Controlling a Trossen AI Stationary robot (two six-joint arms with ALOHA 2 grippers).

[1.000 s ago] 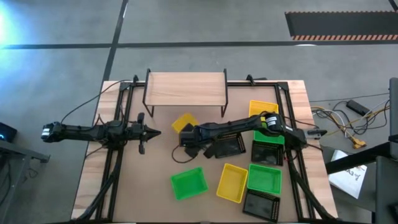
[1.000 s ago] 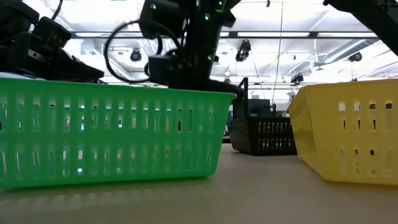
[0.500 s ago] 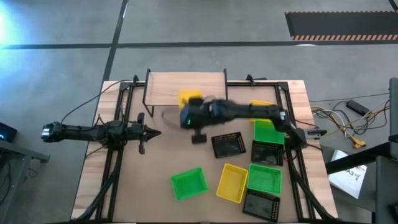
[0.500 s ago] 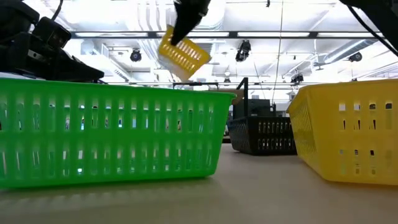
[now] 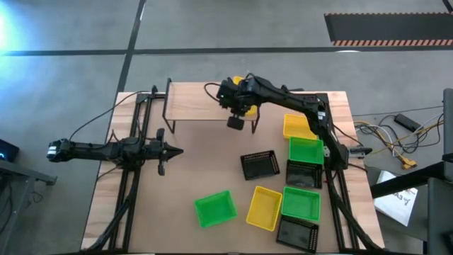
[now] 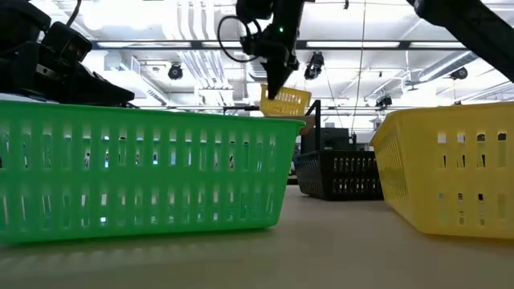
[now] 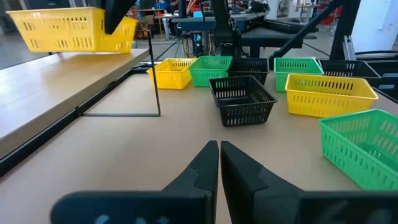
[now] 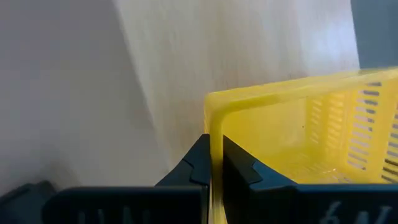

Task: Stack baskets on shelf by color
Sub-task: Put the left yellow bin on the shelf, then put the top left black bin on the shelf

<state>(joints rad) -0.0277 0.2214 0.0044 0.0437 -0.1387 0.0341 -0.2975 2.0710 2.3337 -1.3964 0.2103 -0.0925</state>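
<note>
My right gripper (image 5: 239,99) is over the right part of the light-wood shelf (image 5: 198,100), shut on a yellow basket (image 6: 285,103). In the high view the gripper hides most of that basket. The left wrist view shows the basket (image 7: 68,28) just above the shelf board (image 7: 50,87). My left gripper (image 5: 175,150) waits shut over the table's left side, touching nothing. Loose baskets rest on their bottoms on the table: green (image 5: 214,209), yellow (image 5: 264,207) and black (image 5: 259,165). My right gripper pinches the yellow basket's side wall at a rim corner (image 8: 214,134), one finger inside the basket and one outside. The fingers come from above, pointing down. The basket hangs below them, slightly tilted, over the shelf board; whether it touches the board I cannot tell.
Along the table's right side lie more baskets: yellow (image 5: 299,126), green (image 5: 306,151), black (image 5: 304,173), green (image 5: 301,203) and black (image 5: 296,231). The shelf's left part shows bare wood. Black frame rails (image 5: 138,120) run along both table sides.
My right gripper has lifted the yellow basket off the table in front of the shelf, swung it up toward the far edge, and brought it over the shelf's right part. The basket, tipped steeply mid-swing, now hangs nearly level and lower.
</note>
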